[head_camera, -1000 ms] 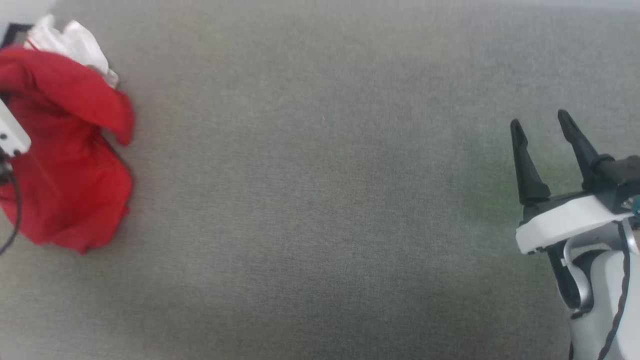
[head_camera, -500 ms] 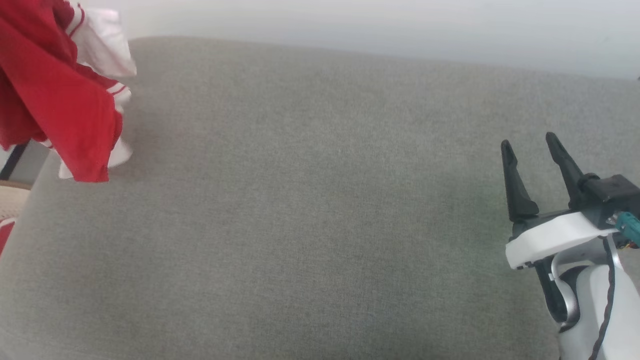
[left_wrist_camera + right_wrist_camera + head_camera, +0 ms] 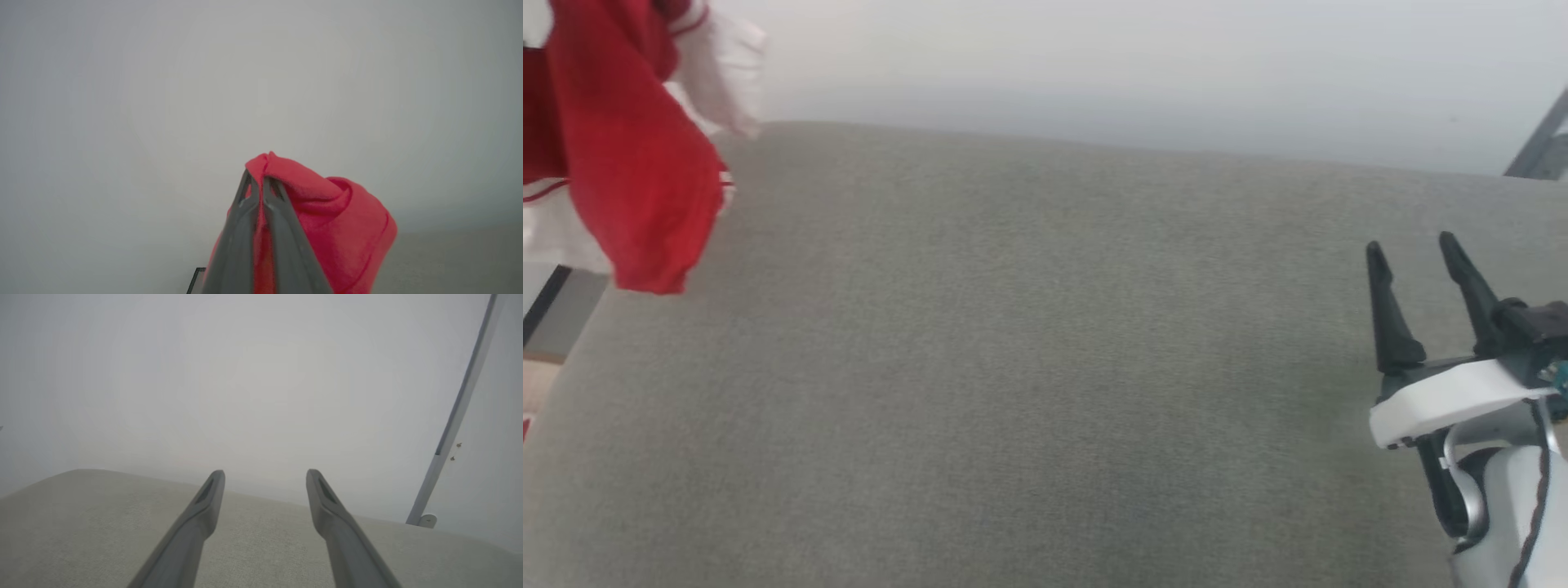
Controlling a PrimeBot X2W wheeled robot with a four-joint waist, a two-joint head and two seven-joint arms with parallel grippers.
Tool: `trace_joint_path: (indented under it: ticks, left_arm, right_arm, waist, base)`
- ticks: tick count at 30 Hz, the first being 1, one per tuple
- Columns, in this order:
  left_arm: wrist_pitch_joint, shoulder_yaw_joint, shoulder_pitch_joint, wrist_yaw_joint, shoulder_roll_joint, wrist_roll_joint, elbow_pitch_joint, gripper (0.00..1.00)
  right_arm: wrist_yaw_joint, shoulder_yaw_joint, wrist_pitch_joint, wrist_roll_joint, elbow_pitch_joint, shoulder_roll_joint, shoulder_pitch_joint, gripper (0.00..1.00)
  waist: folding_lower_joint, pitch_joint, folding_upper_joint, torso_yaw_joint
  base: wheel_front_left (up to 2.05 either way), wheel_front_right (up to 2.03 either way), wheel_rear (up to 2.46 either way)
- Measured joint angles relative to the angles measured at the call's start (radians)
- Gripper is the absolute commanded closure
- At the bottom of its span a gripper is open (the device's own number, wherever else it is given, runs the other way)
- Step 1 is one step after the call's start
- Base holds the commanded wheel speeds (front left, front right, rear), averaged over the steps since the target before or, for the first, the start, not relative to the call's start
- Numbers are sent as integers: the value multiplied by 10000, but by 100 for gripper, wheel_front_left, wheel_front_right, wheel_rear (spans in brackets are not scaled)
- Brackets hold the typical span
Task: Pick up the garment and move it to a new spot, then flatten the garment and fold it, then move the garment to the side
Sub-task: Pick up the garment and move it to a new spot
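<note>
Shows a shiny red sports jersey with white panels and red-and-white striped trim, dangling in a bunch over the far left corner of a grey woven-fabric surface, apparently clear of it. Shows, in the left wrist view, the left gripper pinched together on a red fold at the top of the jersey. Shows the right gripper near the right edge, its two dark fingers spread apart and empty, well above the grey cloth. Reads as the carrying step: picked up, not yet set down. Calls next for swinging the bundle inward over the bare middle, lowering it there and letting go, free gripper ready for flattening.
</note>
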Motion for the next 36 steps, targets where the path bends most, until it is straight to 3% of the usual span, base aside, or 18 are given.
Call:
trace_joint_path:
  ticks: [10, 20, 27, 36]
  left_arm:
    - [1505, -257, 1065, 533, -339, -497, -3139, 100]
    - [2378, -1024, 1692, 978, -1319, -871, -5258, 100]
    - [2744, -1745, 2422, 1260, -1910, -880, -5687, 100]
    - [3110, -2368, 4308, 1578, -2073, -1158, -4901, 100]
  right_arm:
    - [0, -616, 23, -102, -215, -113, -17, 0]
    - [0, -1302, -79, -261, -313, 63, -91, 0]
    - [0, -1415, -320, -255, -157, 355, -91, 0]
    - [0, -1256, -677, -221, 368, 619, -115, 0]
  waist:
    - [0, -90, 0, -1101]
    - [0, 270, 0, -2548]
    - [0, 748, 0, -3221]
    - [0, 1294, 0, -3554]
  base:
    - [0, 0, 0]
    - [0, 0, 0]
    - [0, 0, 0]
    - [0, 0, 0]
